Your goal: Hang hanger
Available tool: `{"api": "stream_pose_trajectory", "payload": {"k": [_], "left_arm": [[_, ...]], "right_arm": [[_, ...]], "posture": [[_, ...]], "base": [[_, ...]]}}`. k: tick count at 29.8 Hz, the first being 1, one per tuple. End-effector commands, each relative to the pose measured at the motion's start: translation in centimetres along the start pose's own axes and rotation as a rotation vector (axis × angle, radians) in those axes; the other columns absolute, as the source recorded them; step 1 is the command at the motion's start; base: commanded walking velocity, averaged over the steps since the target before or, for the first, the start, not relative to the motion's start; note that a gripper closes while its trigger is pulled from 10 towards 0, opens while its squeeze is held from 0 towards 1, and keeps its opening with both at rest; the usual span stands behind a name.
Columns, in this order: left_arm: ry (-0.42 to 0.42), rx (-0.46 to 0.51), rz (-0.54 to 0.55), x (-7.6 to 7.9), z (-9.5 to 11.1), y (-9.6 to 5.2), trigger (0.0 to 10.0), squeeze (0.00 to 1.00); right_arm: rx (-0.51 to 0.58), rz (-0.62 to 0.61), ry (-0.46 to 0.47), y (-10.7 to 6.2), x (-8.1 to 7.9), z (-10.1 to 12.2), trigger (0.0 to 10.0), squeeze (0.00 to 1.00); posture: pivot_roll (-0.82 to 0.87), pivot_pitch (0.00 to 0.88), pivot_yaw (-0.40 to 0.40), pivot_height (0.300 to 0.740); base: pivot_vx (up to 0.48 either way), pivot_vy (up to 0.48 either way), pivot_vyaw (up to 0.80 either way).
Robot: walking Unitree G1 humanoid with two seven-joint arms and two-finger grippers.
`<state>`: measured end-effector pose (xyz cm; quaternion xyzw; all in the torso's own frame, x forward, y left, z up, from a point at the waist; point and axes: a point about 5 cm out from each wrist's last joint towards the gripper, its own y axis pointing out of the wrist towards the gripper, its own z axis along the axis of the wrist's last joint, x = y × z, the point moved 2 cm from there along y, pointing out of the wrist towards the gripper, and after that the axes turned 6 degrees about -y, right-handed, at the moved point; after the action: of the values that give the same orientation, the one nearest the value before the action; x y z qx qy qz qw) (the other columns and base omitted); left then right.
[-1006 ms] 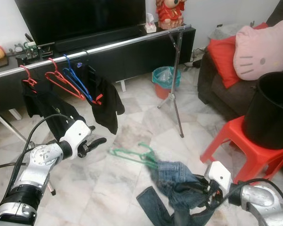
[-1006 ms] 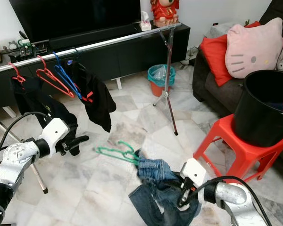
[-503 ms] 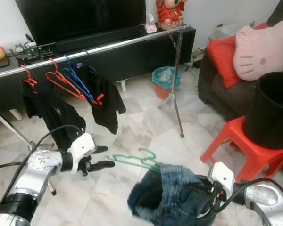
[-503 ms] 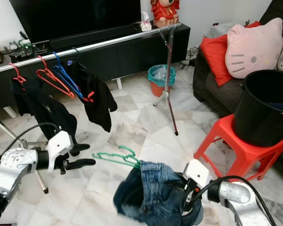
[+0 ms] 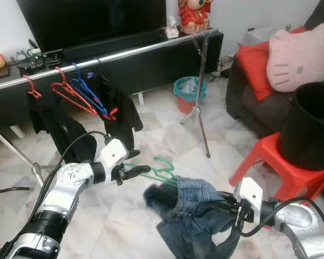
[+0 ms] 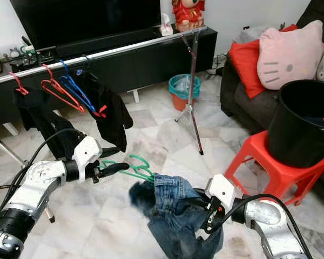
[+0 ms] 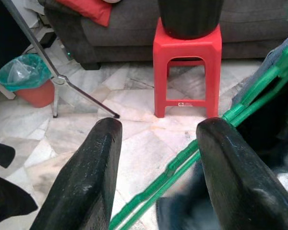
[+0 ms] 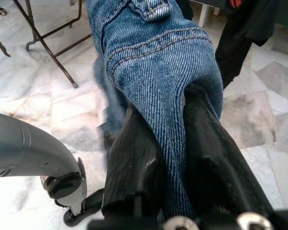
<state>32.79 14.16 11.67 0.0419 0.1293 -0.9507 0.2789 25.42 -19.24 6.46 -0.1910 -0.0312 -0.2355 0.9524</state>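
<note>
A green hanger (image 5: pixel 161 170) carries blue jeans (image 5: pixel 195 206) low over the marble floor. My left gripper (image 5: pixel 143 163) is open at the hanger's left arm. In the left wrist view the green hanger bar (image 7: pixel 182 163) runs between the two black fingers (image 7: pixel 89 182) without being pinched. My right gripper (image 6: pixel 203 208) is shut on the jeans (image 8: pixel 158 62), with denim bunched between its fingers (image 8: pixel 139 158). The silver clothes rail (image 5: pixel 129 51) stands beyond, holding red hangers (image 5: pixel 70 90), a blue hanger (image 5: pixel 89 93) and black garments (image 5: pixel 121 116).
A red stool (image 5: pixel 275 167) with a black bucket (image 5: pixel 313 124) stands at the right, a dark sofa with a pink cushion (image 5: pixel 299 56) behind it. A teal bin (image 5: pixel 190 89) sits by the rail's far leg (image 5: pixel 201 108). A black TV cabinet (image 5: pixel 151 62) runs along the back.
My left gripper has swung right to the hanger's left arm. The jeans have shifted and unrolled a little in the right gripper.
</note>
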Motion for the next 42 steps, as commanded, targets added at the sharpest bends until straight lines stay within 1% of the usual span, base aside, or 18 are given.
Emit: {"api": "stream_pose_trajectory", "payload": {"k": [1,3,7,10,12,13,15,18,20,21,22,23,24,25,29,30,38,42], "left_arm": [[-0.014,-0.008,-0.021,-0.1,-0.1,-0.3,10.0,0.00],[-0.017,-0.025,-0.059,0.3,-0.2,-0.3,10.0,0.00],[-0.049,-0.073,-0.154,1.3,-0.8,-0.8,10.0,0.00],[-0.045,-0.077,-0.150,1.2,-1.0,-0.9,10.0,0.00],[-0.030,-0.068,-0.116,0.8,-0.9,-0.9,10.0,0.00],[-0.032,-0.062,-0.100,0.5,-0.8,-1.0,10.0,1.00],[-0.010,-0.041,-0.029,-0.4,-0.4,-1.0,10.0,1.00],[-0.013,-0.036,-0.008,-0.7,-0.3,-1.0,10.0,1.00],[-0.022,-0.034,-0.027,-0.6,-0.1,-1.0,10.0,1.00],[-0.033,-0.036,-0.076,0.0,0.0,-1.0,10.0,1.00],[-0.036,-0.038,-0.099,0.3,0.0,-0.9,10.0,1.00],[-0.036,-0.038,-0.099,0.3,0.0,-0.9,10.0,1.00],[-0.050,-0.049,-0.127,0.6,-0.2,-1.0,10.0,0.86],[-0.058,-0.063,-0.146,0.9,-0.3,-1.0,10.0,0.00],[-0.074,-0.083,-0.190,1.4,-0.8,-1.0,10.0,0.00],[-0.067,-0.091,-0.199,1.5,-0.8,-1.0,10.0,0.00],[-0.057,-0.078,-0.171,1.3,-0.5,-0.5,10.0,0.00],[-0.065,-0.075,-0.183,1.6,-0.5,-0.3,10.0,0.00]], "right_arm": [[0.066,0.001,-0.045,0.1,0.5,1.8,10.0,0.06],[0.067,0.002,-0.045,0.1,0.5,1.8,10.0,0.06],[0.065,0.008,-0.045,0.1,0.4,1.7,10.0,0.06],[0.062,0.011,-0.045,0.0,0.5,1.7,10.0,0.06],[0.062,0.013,-0.044,0.0,0.4,1.6,10.0,0.06],[0.059,0.016,-0.043,0.0,0.4,1.6,10.0,0.06],[0.054,0.022,-0.040,0.0,0.3,1.4,10.0,0.07],[0.056,0.028,-0.037,0.0,0.1,1.4,10.0,0.07],[0.058,0.033,-0.036,0.1,0.1,1.4,10.0,0.07],[0.061,0.037,-0.037,0.2,0.0,1.5,10.0,0.07],[0.063,0.039,-0.037,0.2,0.0,1.6,10.0,0.07],[0.063,0.039,-0.037,0.2,0.0,1.6,10.0,0.07],[0.062,0.041,-0.038,0.2,0.0,1.6,10.0,0.07],[0.062,0.043,-0.038,0.3,0.0,1.6,10.0,0.07],[0.064,0.052,-0.038,0.3,-0.1,1.6,10.0,0.07],[0.064,0.056,-0.038,0.3,-0.1,1.6,10.0,0.07],[0.088,0.102,-0.035,0.8,-0.8,2.2,10.0,0.07],[0.091,0.107,-0.040,0.9,-0.8,2.3,10.0,0.07]], "posture": [[0.07,0.006,0.097,0.740],[0.07,0.006,0.097,0.740],[0.07,0.012,0.098,0.740],[0.07,0.012,0.098,0.740],[0.07,0.012,0.098,0.740],[0.07,0.013,0.098,0.740],[0.07,0.013,0.098,0.740],[0.07,0.014,0.097,0.740],[0.07,0.013,0.097,0.740],[0.07,0.013,0.097,0.740],[0.07,0.013,0.097,0.740],[0.07,0.013,0.097,0.740],[0.07,0.013,0.097,0.740],[0.07,0.011,0.097,0.740],[0.07,0.010,0.098,0.740],[0.07,0.012,0.097,0.740],[0.07,0.012,0.100,0.740],[0.07,0.012,0.100,0.740]], "base": [[0.000,0.000,0.00],[0.000,0.000,0.00],[0.000,0.000,0.00],[0.000,0.000,0.00],[0.000,0.000,0.00],[0.000,0.000,0.00],[0.000,0.000,0.00],[0.000,0.000,0.00],[0.000,0.000,0.00],[0.000,0.000,0.00],[0.000,0.000,0.00],[0.000,0.000,0.00],[0.000,0.000,0.00],[0.000,0.000,0.00],[0.000,0.000,0.00],[0.000,0.000,0.00],[0.000,0.000,0.00],[0.000,0.000,0.00]]}}
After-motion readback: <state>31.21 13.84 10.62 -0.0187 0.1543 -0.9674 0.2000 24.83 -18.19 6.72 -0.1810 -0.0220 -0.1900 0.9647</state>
